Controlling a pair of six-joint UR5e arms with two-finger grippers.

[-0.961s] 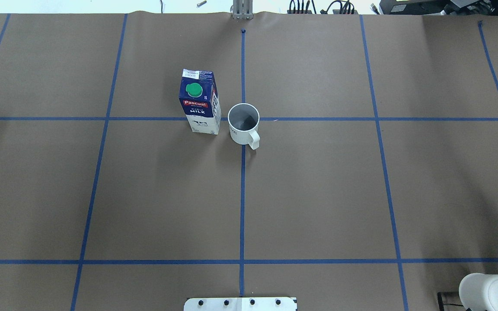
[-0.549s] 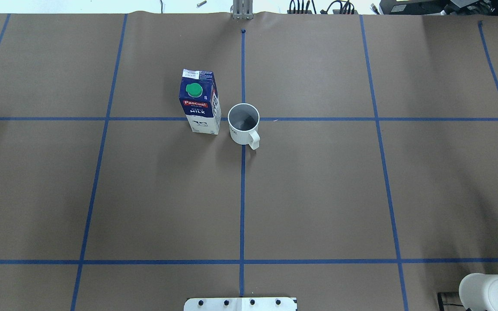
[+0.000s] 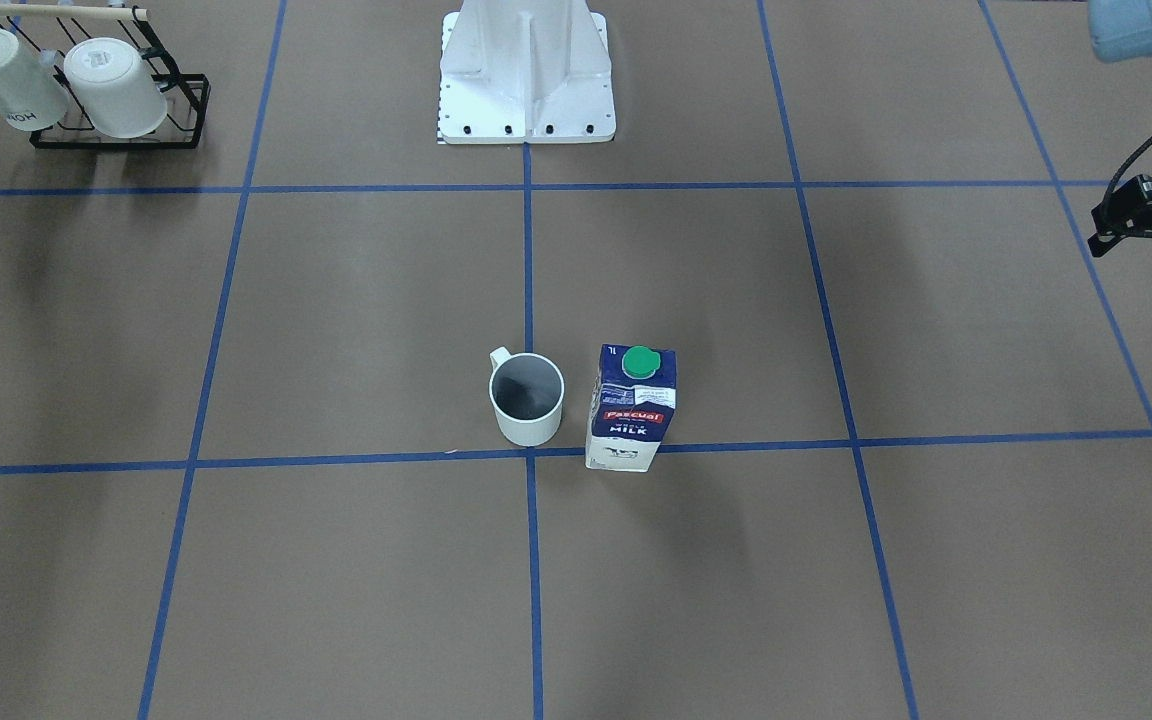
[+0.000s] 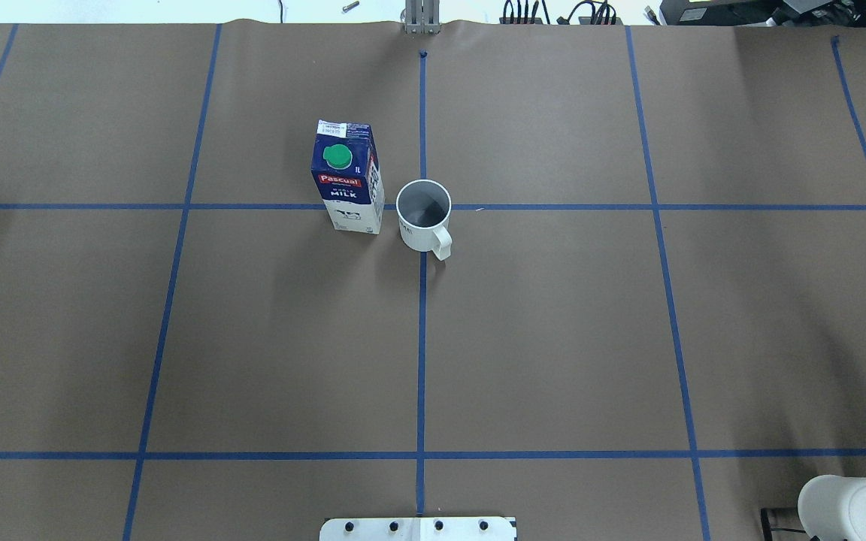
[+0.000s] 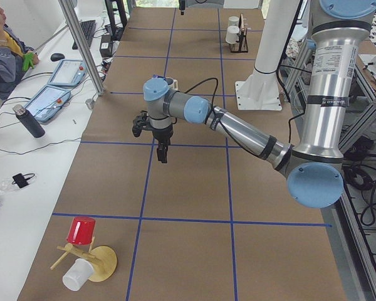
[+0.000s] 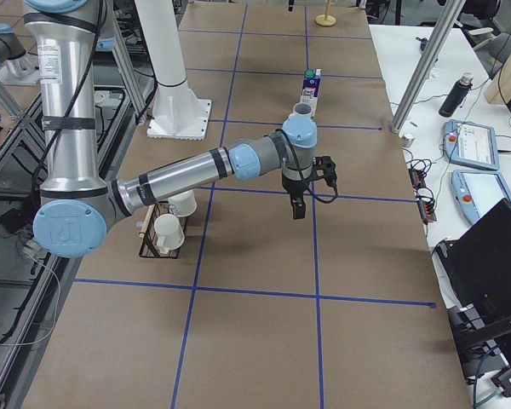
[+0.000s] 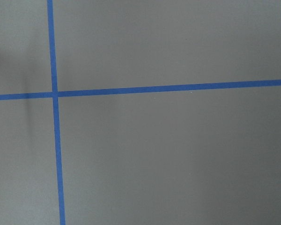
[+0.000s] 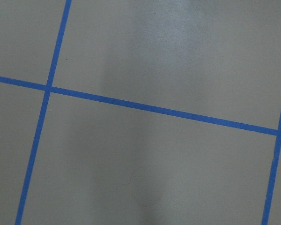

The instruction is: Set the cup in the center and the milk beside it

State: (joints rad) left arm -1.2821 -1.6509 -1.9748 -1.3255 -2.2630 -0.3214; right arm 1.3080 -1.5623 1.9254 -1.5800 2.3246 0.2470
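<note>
The white cup (image 4: 423, 214) stands upright on the crossing of the blue tape lines, its handle toward the robot; it also shows in the front view (image 3: 527, 398). The milk (image 4: 348, 177) stands upright close beside it on the robot's left, a small gap between them, also in the front view (image 3: 633, 408). My left gripper (image 5: 161, 152) hangs above the table far to the left of both. My right gripper (image 6: 296, 207) hangs above the table far to the right. Whether either is open or shut I cannot tell. The wrist views show only brown paper and tape.
A black rack (image 3: 86, 95) with two white mugs stands near the robot's right corner, also in the overhead view (image 4: 858, 507). A wooden stand (image 5: 88, 257) with a red cup and a white cup sits at the table's left end. The robot base plate (image 3: 526, 75) is at the near edge.
The black part of the right arm at the overhead view's right edge has crept slightly away from the robot. Cup and milk have not moved.
</note>
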